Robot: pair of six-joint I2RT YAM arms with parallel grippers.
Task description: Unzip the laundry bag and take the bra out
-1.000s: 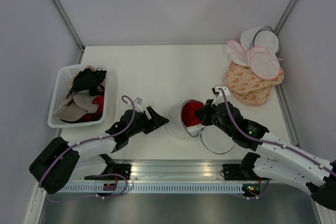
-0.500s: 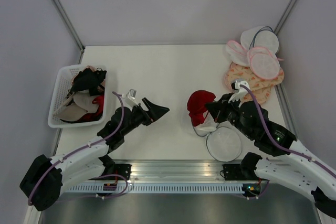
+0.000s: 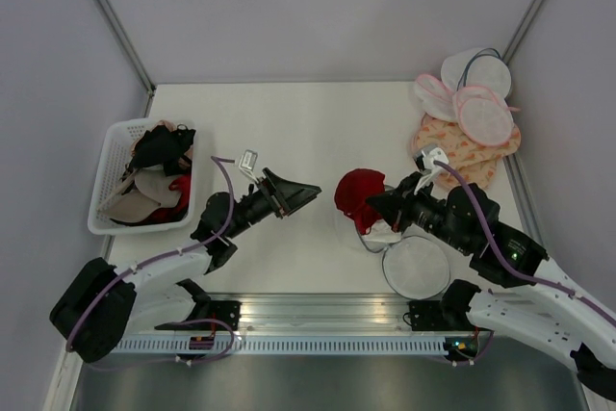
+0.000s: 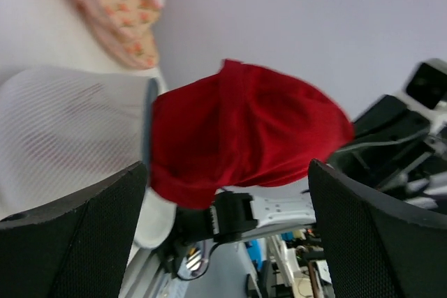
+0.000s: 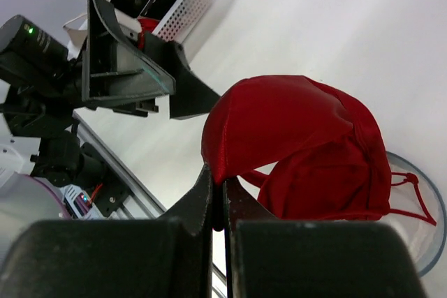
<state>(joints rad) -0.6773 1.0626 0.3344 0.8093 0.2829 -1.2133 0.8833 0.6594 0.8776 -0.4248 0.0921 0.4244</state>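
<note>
The red bra [image 3: 356, 192] hangs from my right gripper [image 3: 373, 203], which is shut on its edge and holds it above the table. In the right wrist view my right gripper [image 5: 223, 188] pinches the bra's [image 5: 300, 137] rim. The laundry bag [image 3: 416, 270] lies open on the table below, white mesh with a grey rim [image 5: 427, 199]. My left gripper [image 3: 306, 190] is open and empty, raised just left of the bra, pointing at it. In the left wrist view the bra [image 4: 244, 127] and the bag's mesh [image 4: 70, 130] show between the open fingers [image 4: 70, 235].
A white basket [image 3: 108, 156] of clothes stands at the left. A pile of peach patterned bags [image 3: 452, 156] and pink-rimmed white bags [image 3: 481, 113] lies at the back right. A metal rail [image 3: 318, 320] runs along the near edge.
My right gripper has lifted the red bra up out of the bag. My left gripper has left the bag's side, risen and moved right, jaws open.
</note>
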